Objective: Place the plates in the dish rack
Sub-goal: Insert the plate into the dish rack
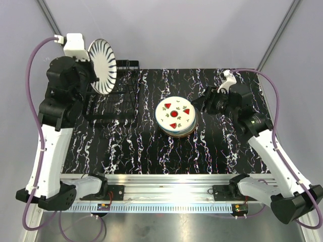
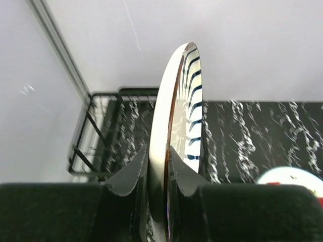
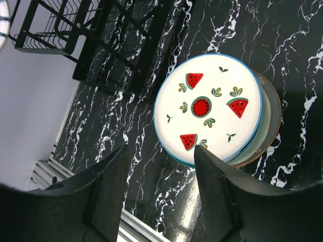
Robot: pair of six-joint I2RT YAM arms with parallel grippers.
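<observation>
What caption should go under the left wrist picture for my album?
Left gripper pinches the striped plate upright on its edge, near the dish rack.

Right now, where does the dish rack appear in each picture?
Top view: dish rack left of centre, beside the striped plate.
Left wrist: dish rack at middle left, behind that plate.
Right wrist: dish rack in the top left corner.
Shared landmark: the watermelon plate, right of it everywhere.

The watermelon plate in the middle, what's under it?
More plates are stacked under the watermelon plate; only their edges peek out at one side. Their patterns and exact count are covered.
</observation>
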